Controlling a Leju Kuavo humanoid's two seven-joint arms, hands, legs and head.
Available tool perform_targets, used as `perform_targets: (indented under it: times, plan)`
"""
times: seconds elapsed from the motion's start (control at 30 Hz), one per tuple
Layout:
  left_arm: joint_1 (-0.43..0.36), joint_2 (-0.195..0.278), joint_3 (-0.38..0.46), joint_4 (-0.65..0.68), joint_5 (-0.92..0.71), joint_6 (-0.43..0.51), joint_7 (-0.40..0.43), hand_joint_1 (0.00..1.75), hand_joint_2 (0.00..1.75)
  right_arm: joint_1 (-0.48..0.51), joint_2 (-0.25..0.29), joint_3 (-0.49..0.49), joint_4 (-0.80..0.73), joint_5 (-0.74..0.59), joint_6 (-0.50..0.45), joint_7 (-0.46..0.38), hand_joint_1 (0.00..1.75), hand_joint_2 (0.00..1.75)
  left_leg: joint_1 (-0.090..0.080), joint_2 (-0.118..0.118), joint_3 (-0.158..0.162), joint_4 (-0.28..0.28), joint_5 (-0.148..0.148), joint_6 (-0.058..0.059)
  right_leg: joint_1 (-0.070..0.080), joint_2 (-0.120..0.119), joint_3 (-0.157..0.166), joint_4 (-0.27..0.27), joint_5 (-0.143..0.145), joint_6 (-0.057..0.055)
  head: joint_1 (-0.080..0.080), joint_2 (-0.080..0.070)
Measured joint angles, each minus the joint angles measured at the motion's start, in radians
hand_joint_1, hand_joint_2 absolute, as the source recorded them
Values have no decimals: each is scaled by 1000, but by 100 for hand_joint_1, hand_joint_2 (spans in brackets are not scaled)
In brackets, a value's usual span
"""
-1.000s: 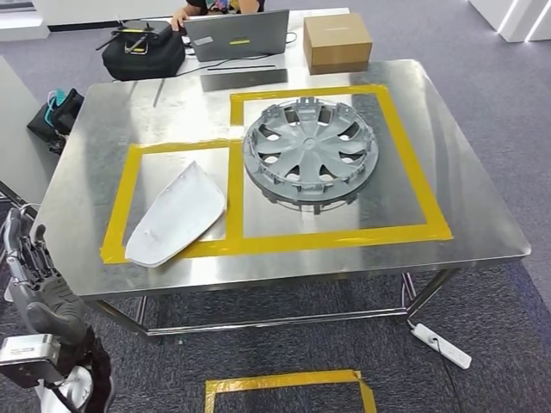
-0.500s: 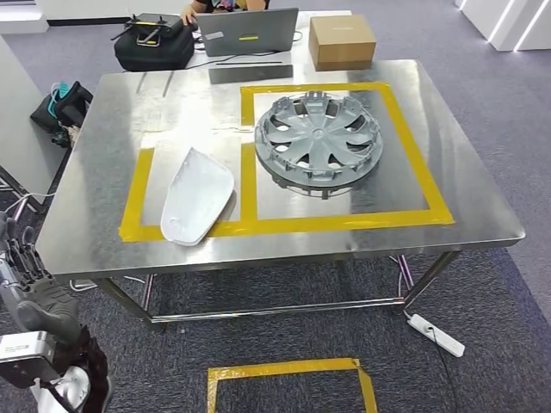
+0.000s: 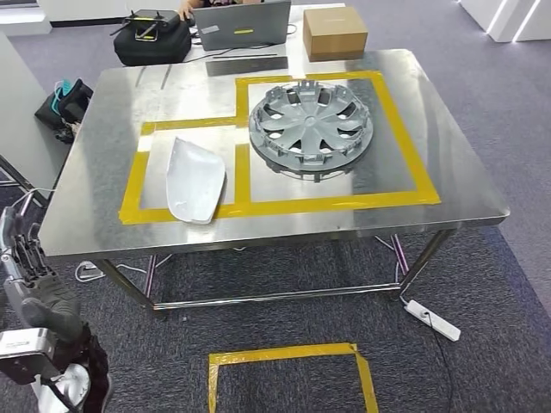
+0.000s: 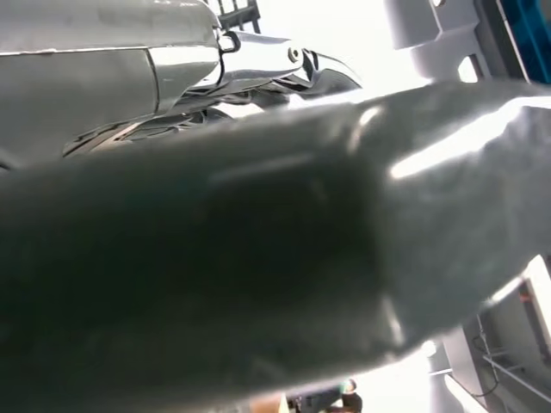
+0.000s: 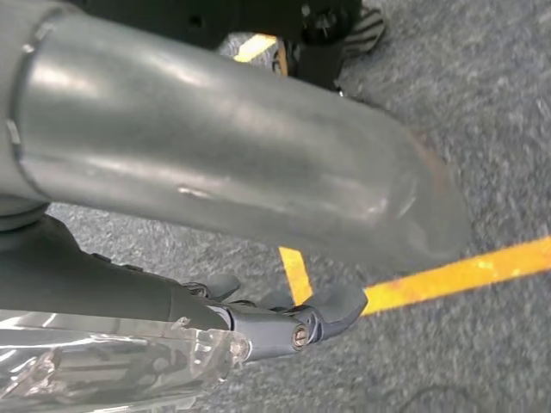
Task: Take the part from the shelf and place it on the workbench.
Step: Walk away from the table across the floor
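Observation:
A white curved part (image 3: 194,179) lies on the steel workbench (image 3: 97,198), inside the smaller yellow-taped box. Beside it, in the larger taped box, rests a grey wheel cover (image 3: 311,127). My left hand (image 3: 29,275) is raised at the lower left, off the workbench's near corner, with its fingers pointing up and nothing in them. In the left wrist view its thick grey thumb (image 4: 260,258) crosses the frame. My right hand (image 5: 286,323) hangs over the carpet with its fingers stretched out and apart from the thumb (image 5: 227,163).
A laptop (image 3: 242,24), a cardboard box (image 3: 334,32) and a black bag (image 3: 152,41) sit just beyond the workbench's far edge. A yellow tape outline (image 3: 286,357) marks the carpet before me. A white power strip (image 3: 432,320) lies by the right table leg.
The whole view has shifted, so the camera moved: the workbench now lies squarer and a little farther off. My left hand stays low at the left.

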Motion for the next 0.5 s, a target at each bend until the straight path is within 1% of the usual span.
perform_targets:
  times: [0.03, 0.07, 0.1, 0.13, 0.17, 0.2, 0.23, 0.27, 0.3, 0.33, 0.37, 0.4, 0.43, 0.47, 0.5]
  plan:
    - [-3, 2, 3, 0, 1, 1, 1, 0, 0, -1, 1, 0, 0, -2, 0, -1, 0, 0, 2, 0, -14, 35, -36, -6, -2, -2, -10, -1, 9, -8, -2, 0]
    - [-6, 4, 6, 0, 3, 2, 1, 0, 0, -2, 1, -1, 0, -4, 0, -2, 0, 0, 4, 0, -33, 89, -82, -12, -2, -3, -19, -1, 18, -14, -4, 0]
    - [-10, 6, 9, 0, 6, 2, 1, 0, 0, -3, 1, -1, 0, -6, 0, -3, 0, 0, 7, 0, -52, 155, -127, -16, -1, -4, -31, -1, 27, -17, -6, 0]
    - [-13, 7, 12, 0, 8, 2, 1, 0, 0, -3, 1, -2, 0, -7, 0, -4, 0, 0, 9, 0, -67, 215, -156, -19, -1, -5, -42, 0, 36, -17, -6, 0]
    - [-14, 8, 16, 0, 10, 2, 2, 0, 0, -3, 2, -3, 0, -9, 0, -4, 0, 0, 11, 0, -71, 253, -165, -22, -1, -6, -54, 0, 45, -16, -6, 0]
    - [-16, 9, 19, 0, 11, 2, 2, 0, 0, -2, 2, -4, 0, -9, 0, -3, 0, 0, 12, 0, -59, 258, -153, -23, -1, -7, -65, 1, 54, -14, -6, 0]
    - [-17, 9, 21, 0, 11, 2, 2, 0, 0, -2, 3, -4, 0, -10, 0, -2, 0, 0, 14, 0, -31, 227, -126, -23, -1, -7, -76, 1, 63, -11, -6, 0]
    - [-19, 10, 23, 0, 11, 2, 3, 0, 0, -2, 4, -5, 0, -10, 0, -2, 0, 0, 15, 0, 12, 168, -98, -22, -2, -7, -85, 1, 72, -8, -6, 0]
    - [-22, 11, 23, 0, 12, 2, 3, 0, 0, -3, 5, -5, 0, -10, 0, -2, 0, 0, 15, 0, 62, 95, -77, -21, -1, -7, -93, 2, 80, -3, -6, 0]
    - [-26, 12, 24, -1, 12, 2, 3, 0, 0, -3, 5, -5, 0, -10, 0, -1, 0, 0, 14, -1, 104, 27, -68, -17, 0, -7, -100, 2, 89, 2, -6, 0]
    - [-28, 13, 24, -2, 11, 2, 3, 0, 0, -4, 5, -6, 0, -10, 0, -2, 0, 0, 13, -2, 131, -21, -68, -13, 1, -7, -107, 2, 100, 7, -6, 0]
    - [-30, 13, 25, -3, 11, 3, 3, 0, 0, -4, 5, -6, 0, -10, 0, -2, 0, 0, 11, -3, 139, -45, -69, -8, 1, -8, -114, 0, 111, 12, -5, 0]
    - [-30, 14, 26, -4, 11, 4, 3, 0, 0, -3, 5, -6, 0, -10, 0, -2, 0, 0, 9, -3, 132, -53, -66, 1, 0, -8, -119, -3, 123, 19, -5, 0]
    - [-30, 14, 27, -4, 10, 5, 3, 0, 0, -1, 5, -6, 0, -10, 0, -2, 0, 0, 9, -2, 122, -54, -58, 9, -2, -7, -127, -4, 124, 24, -6, 0]
    - [-30, 15, 28, -4, 9, 6, 3, 0, 0, 1, 5, -7, 0, -10, 0, -3, 0, 0, 10, -1, 112, -55, -48, 18, -3, -7, -136, 6, 109, 30, -5, 0]
